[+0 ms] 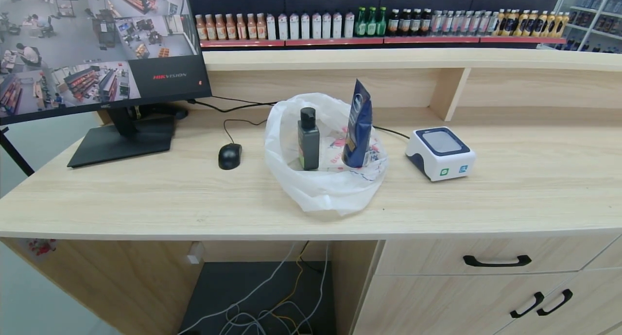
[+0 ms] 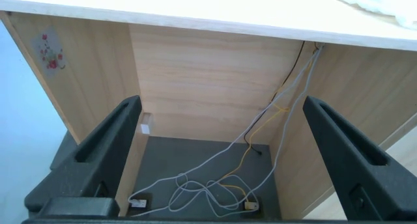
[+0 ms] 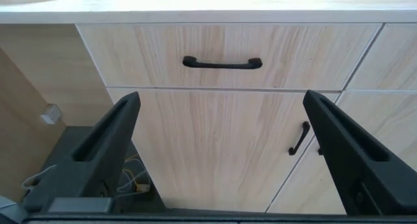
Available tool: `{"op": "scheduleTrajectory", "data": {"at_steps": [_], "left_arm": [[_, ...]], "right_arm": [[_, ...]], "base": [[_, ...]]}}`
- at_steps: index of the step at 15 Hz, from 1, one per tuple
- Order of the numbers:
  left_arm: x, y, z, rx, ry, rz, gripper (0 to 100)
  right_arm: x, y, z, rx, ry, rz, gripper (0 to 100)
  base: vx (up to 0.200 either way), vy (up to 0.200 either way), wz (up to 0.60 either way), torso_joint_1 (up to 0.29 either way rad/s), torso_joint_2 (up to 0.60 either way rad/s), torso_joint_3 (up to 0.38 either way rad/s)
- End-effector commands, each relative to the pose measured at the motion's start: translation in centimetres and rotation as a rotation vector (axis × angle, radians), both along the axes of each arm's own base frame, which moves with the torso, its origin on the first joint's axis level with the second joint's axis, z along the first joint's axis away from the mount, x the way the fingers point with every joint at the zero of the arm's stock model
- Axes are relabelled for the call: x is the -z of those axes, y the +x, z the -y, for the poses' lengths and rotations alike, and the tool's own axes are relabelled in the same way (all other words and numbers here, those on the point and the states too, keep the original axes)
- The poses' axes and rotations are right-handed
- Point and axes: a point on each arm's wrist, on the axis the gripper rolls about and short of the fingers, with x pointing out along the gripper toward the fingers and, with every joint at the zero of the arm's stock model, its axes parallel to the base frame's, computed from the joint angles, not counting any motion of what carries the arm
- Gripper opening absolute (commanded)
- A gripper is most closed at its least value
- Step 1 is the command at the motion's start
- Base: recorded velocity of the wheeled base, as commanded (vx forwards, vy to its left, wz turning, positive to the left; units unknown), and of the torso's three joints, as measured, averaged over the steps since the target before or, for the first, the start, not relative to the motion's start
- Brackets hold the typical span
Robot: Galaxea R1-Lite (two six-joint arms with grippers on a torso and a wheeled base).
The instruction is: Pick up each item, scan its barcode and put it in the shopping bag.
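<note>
- A white, crinkled shopping bag [image 1: 320,191] sat open on the counter [image 1: 510,199].
- A glossy blue pouch [image 1: 358,126] stood upright inside it.
- A dark, black-capped bottle [image 1: 308,145] stood beside the pouch.
- The left gripper [image 2: 221,110] and right gripper [image 3: 221,103] were spread wide, empty.

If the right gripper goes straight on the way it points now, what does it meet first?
Most likely the cabinet door just under the drawer with the black handle. The open right gripper faces that wooden front, and nothing shows between them, though depth is unclear.
</note>
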Motion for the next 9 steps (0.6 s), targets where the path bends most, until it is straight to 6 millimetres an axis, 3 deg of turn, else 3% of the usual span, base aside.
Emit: {"op": "scheduleTrajectory", "data": {"at_steps": [1,3,9], "left_arm": [[0.00,0.00,0.00,-0.001,0.000,0.000,100],[0.00,0.00,0.00,-0.001,-0.002,0.000,100],[0.00,0.00,0.00,-0.001,-0.005,0.000,100]], "right_arm": [[-0.03,0.01,0.00,-0.001,-0.001,-0.001,100],[0.02,0.01,0.00,-0.001,-0.001,-0.001,100],[-0.03,0.01,0.00,-0.001,-0.001,-0.001,100]], "base": [[0.000,0.000,0.00,0.000,0.00,0.000],[0.000,0.000,0.00,0.000,0.00,0.000],[0.000,-0.200,0.00,0.006,0.00,0.002]]}}
